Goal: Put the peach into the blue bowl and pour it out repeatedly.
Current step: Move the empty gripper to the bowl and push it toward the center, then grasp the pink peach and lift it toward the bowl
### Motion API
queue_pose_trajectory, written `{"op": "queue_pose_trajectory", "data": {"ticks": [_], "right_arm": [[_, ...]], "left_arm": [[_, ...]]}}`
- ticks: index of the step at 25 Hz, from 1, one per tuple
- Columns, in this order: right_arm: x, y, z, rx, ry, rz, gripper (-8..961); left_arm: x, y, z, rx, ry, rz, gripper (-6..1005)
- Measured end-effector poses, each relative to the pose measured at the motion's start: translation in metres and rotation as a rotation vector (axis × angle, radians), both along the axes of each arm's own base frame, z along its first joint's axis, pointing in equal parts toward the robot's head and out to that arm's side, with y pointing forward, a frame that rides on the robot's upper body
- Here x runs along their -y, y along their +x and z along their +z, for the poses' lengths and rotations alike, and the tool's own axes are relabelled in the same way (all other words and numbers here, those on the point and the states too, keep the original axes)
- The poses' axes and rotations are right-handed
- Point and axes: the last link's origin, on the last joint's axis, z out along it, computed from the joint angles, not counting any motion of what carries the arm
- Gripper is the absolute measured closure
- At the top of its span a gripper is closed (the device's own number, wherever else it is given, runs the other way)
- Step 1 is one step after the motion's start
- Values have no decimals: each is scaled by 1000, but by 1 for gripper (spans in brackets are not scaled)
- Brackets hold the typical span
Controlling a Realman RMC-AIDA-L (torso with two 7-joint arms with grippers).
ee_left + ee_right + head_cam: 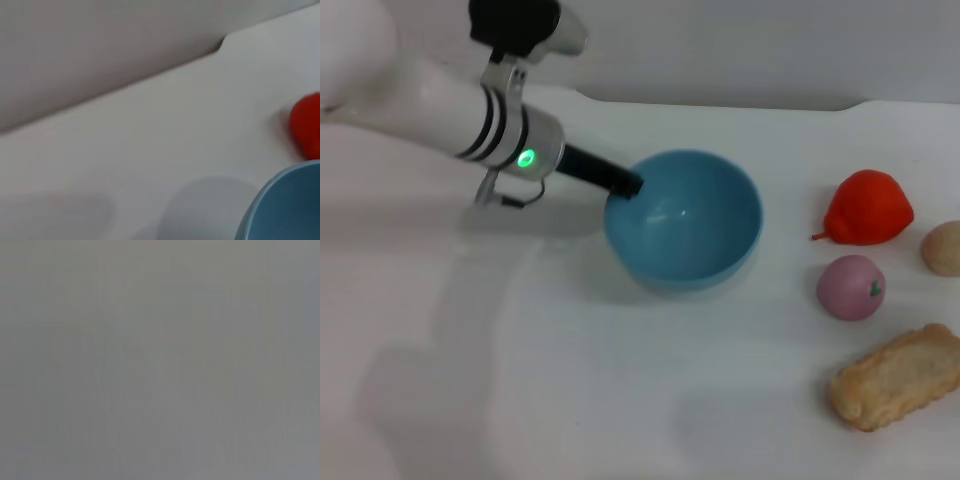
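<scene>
At frame centre, blue bowl [685, 220] tipped, rim pinched by left tool [625, 185]. Bowl empty. Peach [851, 287] on tabletop [570, 380], right side. Pour judged done; next, bowl set upright, peach fetched.

head: high, looking down at table [520, 400] | left wrist: low, close, shares blue bowl [685, 220] rim | right wrist: blank grey
</scene>
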Motion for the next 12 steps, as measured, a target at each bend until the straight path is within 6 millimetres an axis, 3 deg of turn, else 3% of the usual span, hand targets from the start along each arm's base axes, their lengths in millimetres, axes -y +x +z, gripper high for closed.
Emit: {"op": "queue_pose_trajectory", "data": {"ticks": [6,12], "right_arm": [[-2,3,-3,-21,-28,-25,378],[-17,-2,-5,-117,-171,-7,378]], "left_arm": [[-23,36,10,-58,59,-139,1001],[-33,54,16,-203,36,-179,1000]]}}
